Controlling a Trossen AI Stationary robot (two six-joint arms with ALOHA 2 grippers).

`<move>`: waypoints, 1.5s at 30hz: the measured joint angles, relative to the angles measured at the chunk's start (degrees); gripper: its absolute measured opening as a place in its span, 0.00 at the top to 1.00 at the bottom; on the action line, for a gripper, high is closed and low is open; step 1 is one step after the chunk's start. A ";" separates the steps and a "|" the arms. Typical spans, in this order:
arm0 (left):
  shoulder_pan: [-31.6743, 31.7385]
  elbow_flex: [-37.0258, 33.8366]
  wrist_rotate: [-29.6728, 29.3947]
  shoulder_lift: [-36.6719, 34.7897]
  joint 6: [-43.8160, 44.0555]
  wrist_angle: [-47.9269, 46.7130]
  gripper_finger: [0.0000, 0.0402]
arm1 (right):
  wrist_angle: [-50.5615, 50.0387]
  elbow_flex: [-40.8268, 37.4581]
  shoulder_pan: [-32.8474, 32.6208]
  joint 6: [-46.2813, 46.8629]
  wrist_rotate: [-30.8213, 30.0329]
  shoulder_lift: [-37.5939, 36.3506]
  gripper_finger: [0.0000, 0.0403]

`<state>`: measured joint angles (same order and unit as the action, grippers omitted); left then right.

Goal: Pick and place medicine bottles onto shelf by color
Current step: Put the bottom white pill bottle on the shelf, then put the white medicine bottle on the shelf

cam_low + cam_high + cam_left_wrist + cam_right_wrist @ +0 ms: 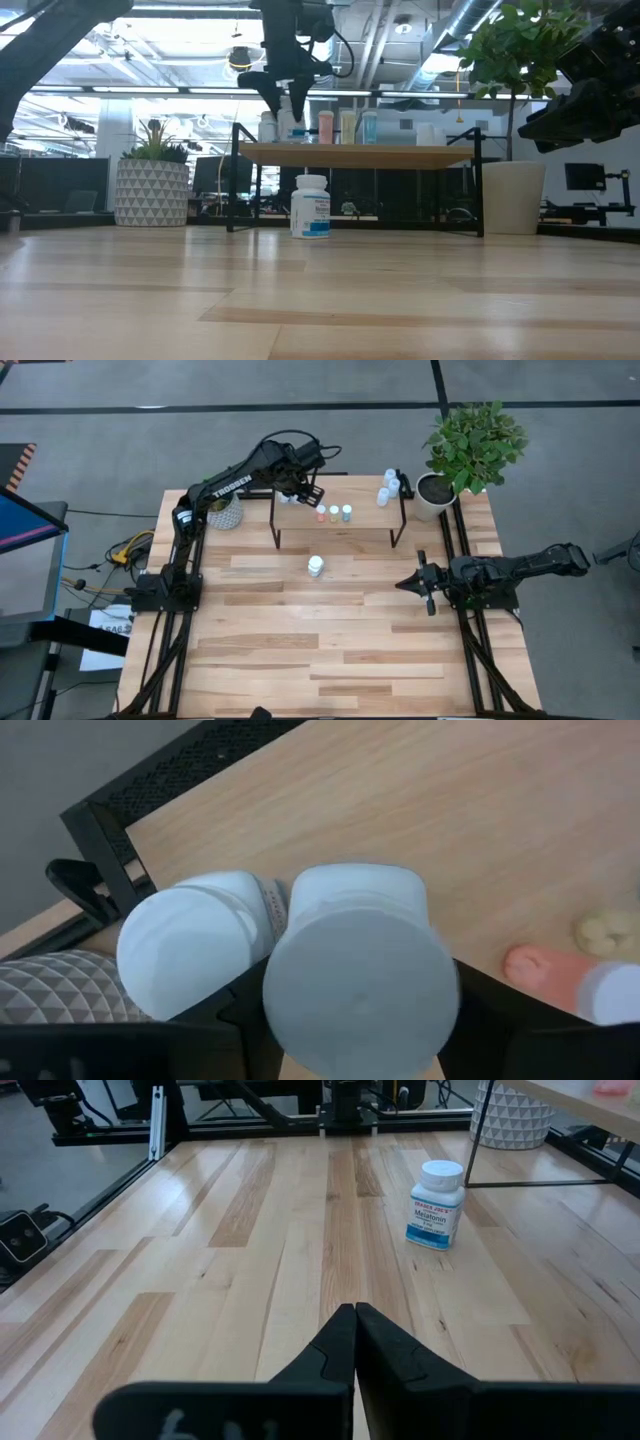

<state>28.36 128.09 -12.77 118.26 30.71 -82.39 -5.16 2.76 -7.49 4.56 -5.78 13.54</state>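
The shelf [360, 528] stands at the table's far side. My left gripper [300, 490] hangs over its left end, pointing steeply down, open around an upright white bottle [360, 980] that stands on the shelf. A second white bottle [190, 955] stands close beside it. Small orange-red [321, 515], yellow [334, 513] and blue [347, 512] capped bottles stand in a row mid-shelf. A few pale bottles [388, 488] stand at the shelf's right end. One white bottle with a blue label [316, 566] stands on the table in front of the shelf. My right gripper [402, 584] waits shut at the right.
A patterned white pot [225, 510] with a small plant stands left of the shelf, under my left arm. A tall leafy plant [472, 442] in a white pot stands at the far right corner. The near half of the tabletop [300, 660] is bare wood.
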 joint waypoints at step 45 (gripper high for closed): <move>-17.65 6.47 16.54 -2.23 -3.18 -6.75 0.50 | 0.35 -0.02 0.01 0.02 0.00 -0.02 0.92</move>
<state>10.71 134.56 3.77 116.03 27.54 -89.14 -4.81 2.74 -7.47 4.58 -5.78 13.52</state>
